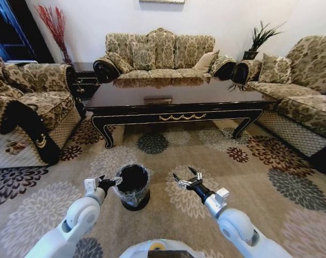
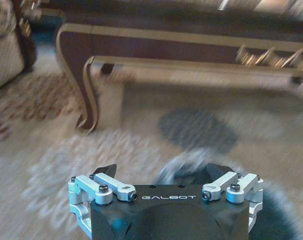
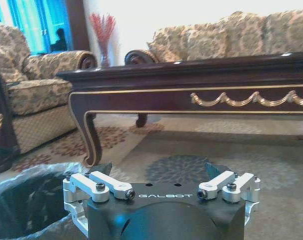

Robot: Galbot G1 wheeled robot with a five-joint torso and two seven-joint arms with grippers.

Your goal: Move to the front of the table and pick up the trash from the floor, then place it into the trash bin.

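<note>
Hovering left gripper (image 1: 113,181) beside trash bin (image 1: 133,187)

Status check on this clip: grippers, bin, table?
Left gripper open, at trash bin rim. Right gripper open, empty, low over floor. Table dead ahead.

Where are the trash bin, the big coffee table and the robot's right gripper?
trash bin (image 1: 133,186): head view, its bag-lined rim.
table (image 1: 174,91): head view, the glossy top.
right gripper (image 1: 185,176): head view, between its open fingertips.
</note>
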